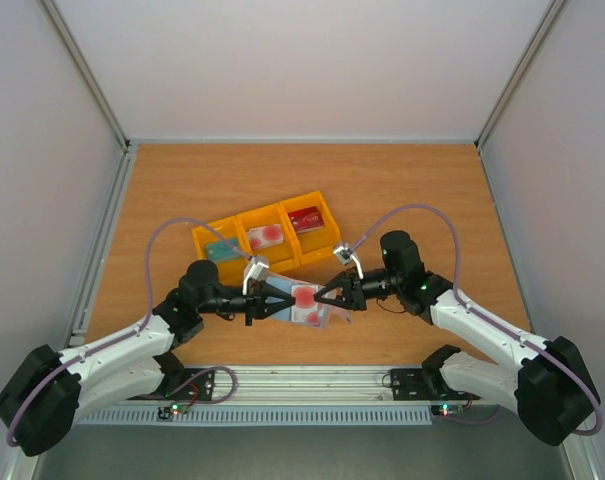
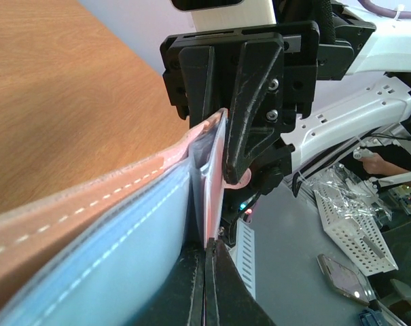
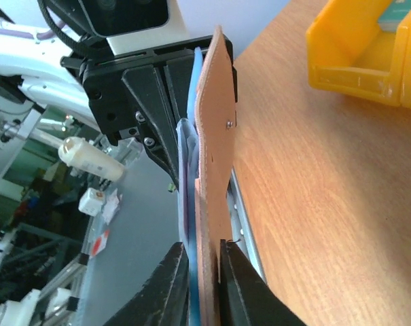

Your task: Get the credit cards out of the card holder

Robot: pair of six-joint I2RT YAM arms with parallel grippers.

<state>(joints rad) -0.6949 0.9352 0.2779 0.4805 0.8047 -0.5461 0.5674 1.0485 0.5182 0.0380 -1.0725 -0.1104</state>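
Note:
The card holder [image 1: 320,318] is held up edge-on above the front half of the table, between my two grippers. It is taupe outside [image 3: 215,115] and pale blue inside [image 2: 110,251]. My right gripper [image 1: 329,297] is closing on the holder's edge [image 3: 204,248]. My left gripper [image 1: 285,300] faces it and is shut [image 2: 206,248] on a thin whitish-pink card with a red blotch [image 1: 304,296], whose edge [image 2: 213,183] stands in the holder's pocket. A teal card [image 1: 222,250], a whitish-pink card [image 1: 265,237] and a dark red card [image 1: 307,220] lie in the yellow tray.
The yellow three-compartment tray [image 1: 200,240] stands just behind the grippers, and its corner shows in the right wrist view [image 3: 354,61]. A metal rail [image 1: 302,385] runs along the table's near edge. Grey walls enclose the left, right and back.

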